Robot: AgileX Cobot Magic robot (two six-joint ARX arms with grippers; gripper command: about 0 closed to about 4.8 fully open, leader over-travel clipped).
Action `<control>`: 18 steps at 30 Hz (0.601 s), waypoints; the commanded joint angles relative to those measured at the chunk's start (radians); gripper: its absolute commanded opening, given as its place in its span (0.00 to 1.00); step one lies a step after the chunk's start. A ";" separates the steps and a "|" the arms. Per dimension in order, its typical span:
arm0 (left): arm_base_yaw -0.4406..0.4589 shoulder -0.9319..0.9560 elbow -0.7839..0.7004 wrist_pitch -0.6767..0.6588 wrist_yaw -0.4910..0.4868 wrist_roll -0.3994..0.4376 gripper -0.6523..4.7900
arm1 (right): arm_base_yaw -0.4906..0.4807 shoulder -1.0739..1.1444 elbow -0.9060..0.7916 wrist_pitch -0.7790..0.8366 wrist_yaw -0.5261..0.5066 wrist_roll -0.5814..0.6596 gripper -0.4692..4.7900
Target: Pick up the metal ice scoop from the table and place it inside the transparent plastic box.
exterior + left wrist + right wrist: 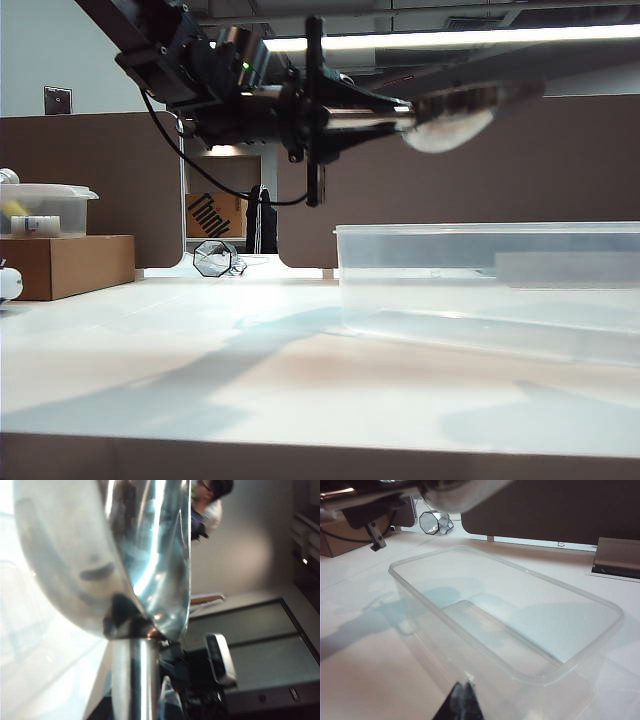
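On the worktop, right of centre, the box is seen empty. Above its near-left end, the scoop is held level, handle clamped in the left jaws. Right jaws: shut and empty.

- The left gripper is clamped on the metal ice scoop, holding it level and high in the air.
- The scoop's bowl hangs above the transparent plastic box, well clear of its rim.
- The box sits on the white table.
- A cardboard box at far left carries a small lidded container.
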 commanded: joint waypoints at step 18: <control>-0.101 -0.003 0.008 0.023 -0.232 -0.021 0.11 | 0.000 0.000 0.001 0.017 -0.001 -0.002 0.09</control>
